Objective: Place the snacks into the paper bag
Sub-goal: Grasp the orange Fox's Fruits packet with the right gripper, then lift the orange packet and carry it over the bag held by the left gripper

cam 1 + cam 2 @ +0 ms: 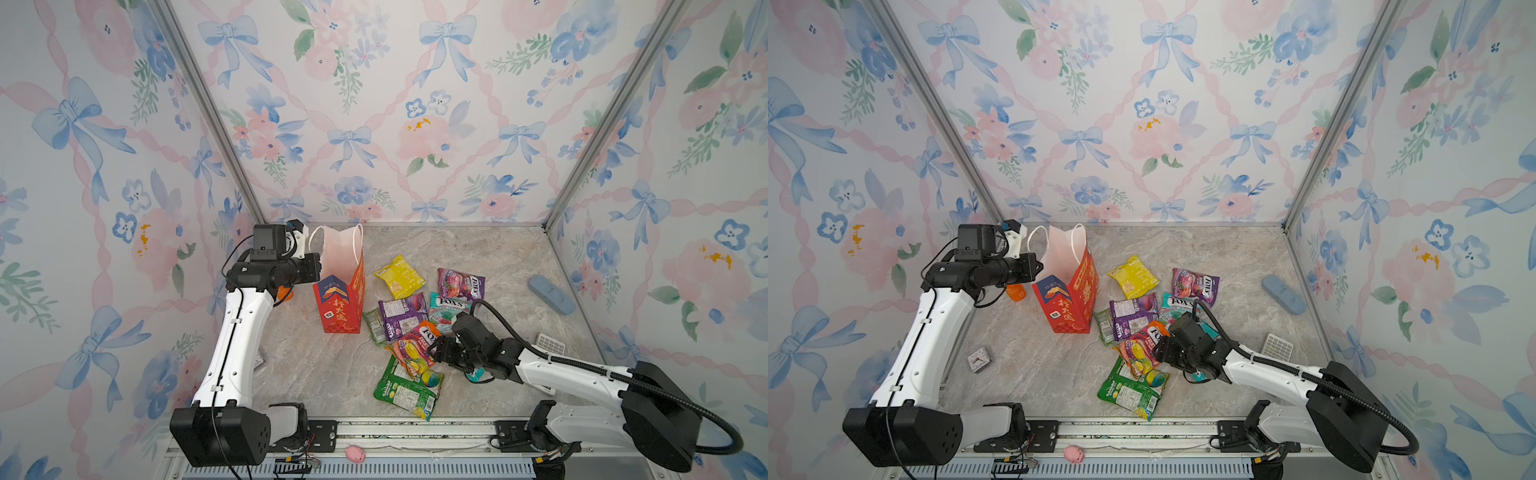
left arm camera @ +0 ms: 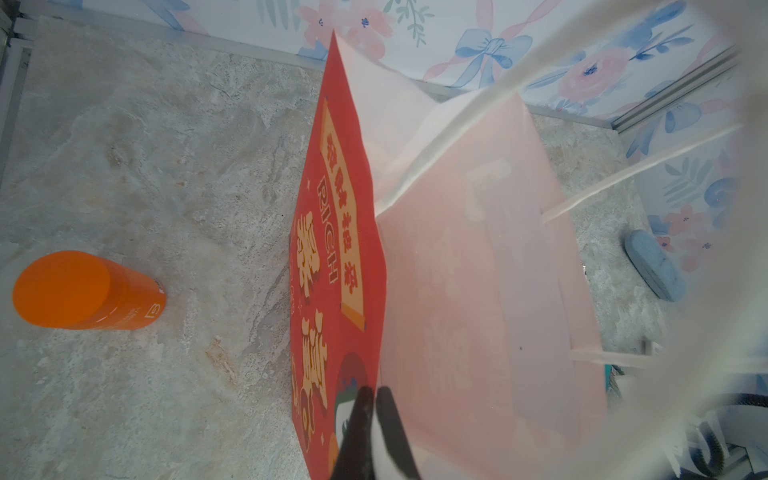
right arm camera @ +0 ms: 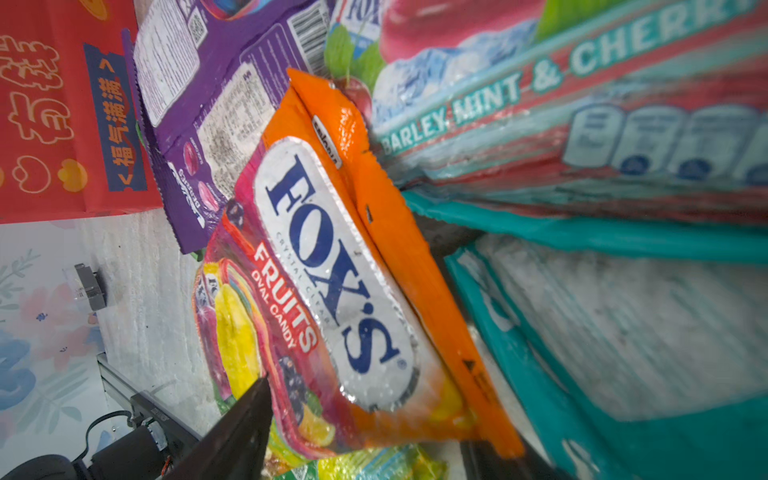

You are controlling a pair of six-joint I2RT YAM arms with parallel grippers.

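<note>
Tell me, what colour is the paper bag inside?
The paper bag is pale pinkish white inside, clearest in the left wrist view.

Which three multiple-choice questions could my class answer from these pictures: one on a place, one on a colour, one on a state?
1. In both top views, where does the orange bottle stand?
A: left of the paper bag. B: right of it. C: inside it.

2. What colour is the snack packet nearest the front rail?
A: purple. B: green. C: yellow.

3. What is the left gripper doing?
A: hanging open. B: holding a packet. C: shut on the bag's edge.

Key:
1 A, the bottle shows just left of the bag.
2 B, the green packet lies at the pile's front end.
3 C, the left wrist view shows both fingers pinching the bag's edge.
</note>
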